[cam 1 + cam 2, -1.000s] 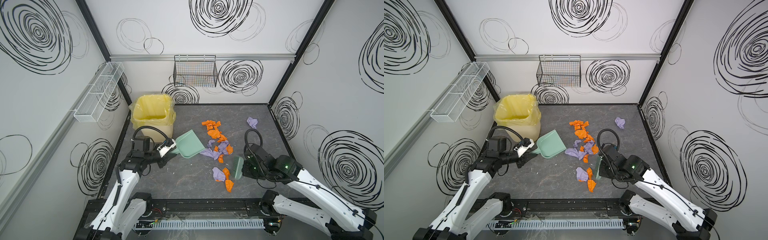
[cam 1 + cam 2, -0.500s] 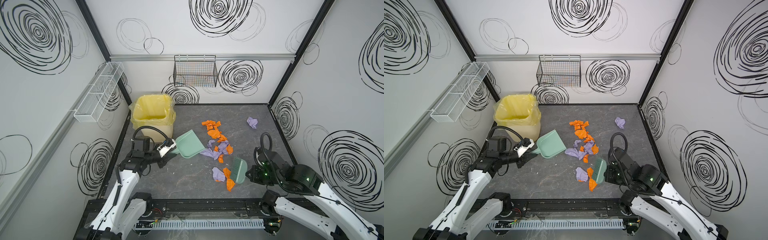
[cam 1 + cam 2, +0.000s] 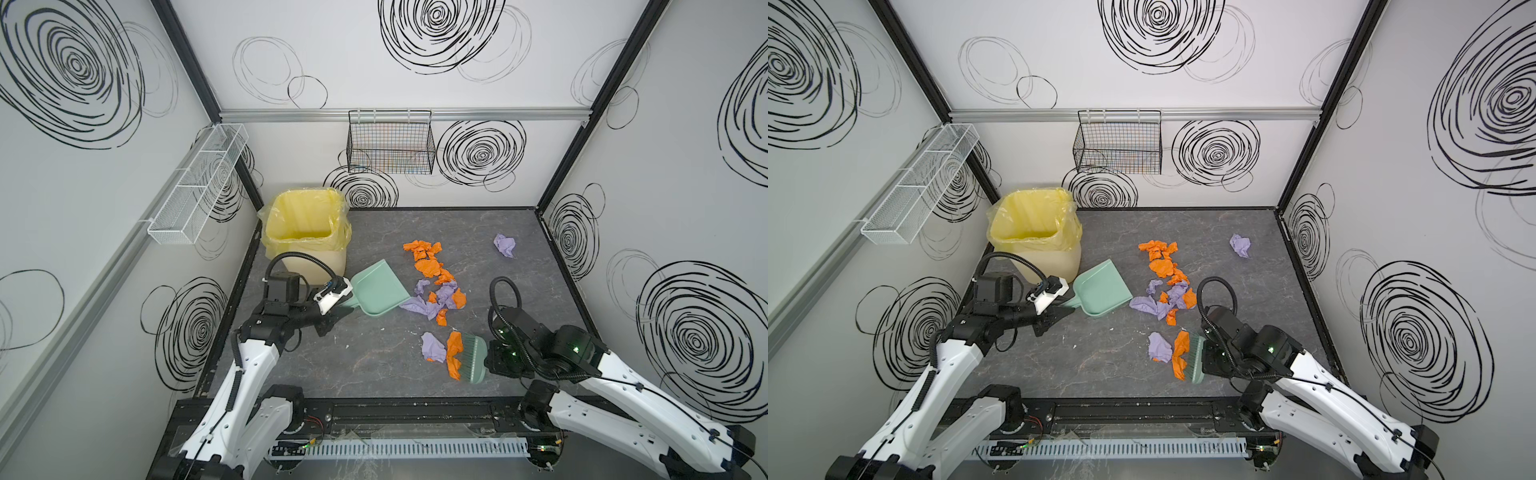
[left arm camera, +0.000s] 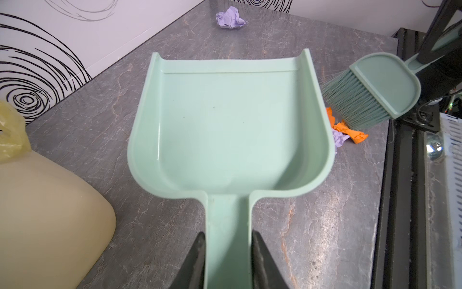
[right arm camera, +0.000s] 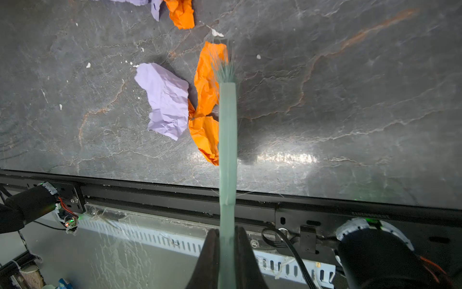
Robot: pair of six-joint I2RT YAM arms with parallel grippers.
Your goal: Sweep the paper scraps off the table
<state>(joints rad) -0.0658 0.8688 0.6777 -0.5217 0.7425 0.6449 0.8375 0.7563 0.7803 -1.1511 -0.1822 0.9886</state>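
Note:
Orange and lilac paper scraps (image 3: 434, 282) lie bunched mid-table (image 3: 374, 374), just right of the mint-green dustpan (image 3: 380, 289). A single lilac wad (image 3: 504, 245) sits far back right. Near the front edge lie a lilac wad (image 3: 432, 347) and orange scraps (image 3: 454, 353). The green brush (image 3: 473, 359) rests its bristles against those orange scraps (image 5: 205, 95). My right gripper (image 5: 227, 231) is shut on the brush handle. My left gripper (image 4: 228, 235) is shut on the dustpan's handle; the pan (image 4: 230, 120) is tilted down toward its lip and empty.
A yellow-lined bin (image 3: 305, 232) stands at the back left, close behind the dustpan. A black wire basket (image 3: 390, 147) hangs on the back wall, a white mesh shelf (image 3: 199, 183) on the left wall. The black front rail (image 3: 395, 409) runs just before the brush.
My right arm has drawn back and carried the brush toward the front edge, behind the front orange scraps. The left arm and dustpan have not moved.

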